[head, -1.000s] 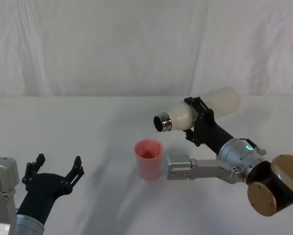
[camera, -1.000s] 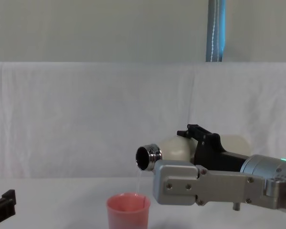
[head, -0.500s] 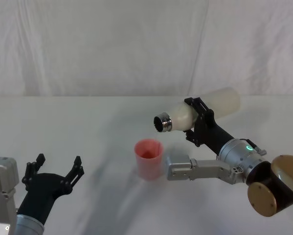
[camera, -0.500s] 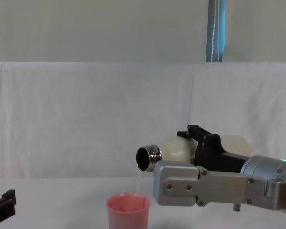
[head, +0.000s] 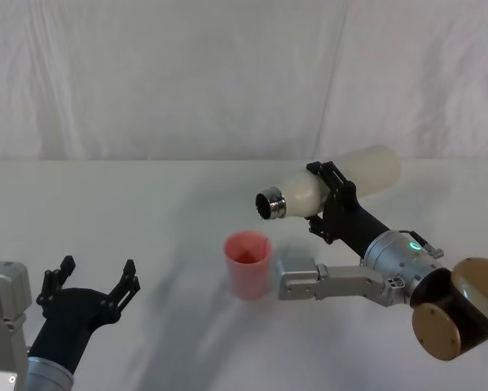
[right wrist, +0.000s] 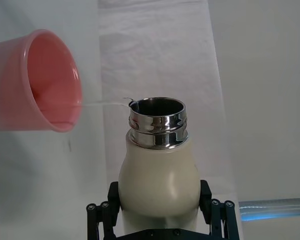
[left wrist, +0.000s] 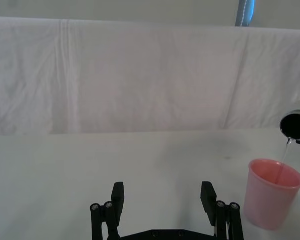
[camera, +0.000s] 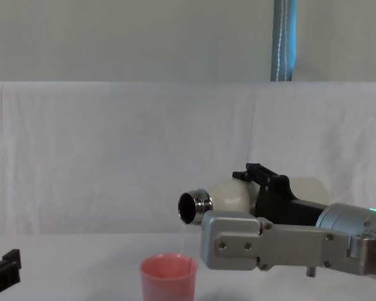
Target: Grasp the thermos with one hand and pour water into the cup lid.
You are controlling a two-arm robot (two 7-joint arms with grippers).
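Nothing has visibly moved: the right gripper [head: 329, 199] still clamps its fingers on the cream-white thermos [head: 333, 186], tipped nearly level, steel neck trickling water into the pink cup lid [head: 248, 265] on the counter [head: 146, 212]. The left gripper [head: 93, 285] rests spread open, empty.

White table [head: 146, 212], white backdrop cloth [camera: 112, 157], blue pole [camera: 283, 41].

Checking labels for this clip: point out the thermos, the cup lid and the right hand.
thermos [head: 309, 191], head view, cream shoulder near the neck.
cup lid [head: 248, 269], head view, pink outer wall.
right hand [right wrist: 160, 212], right wrist view, midway between fingertips.
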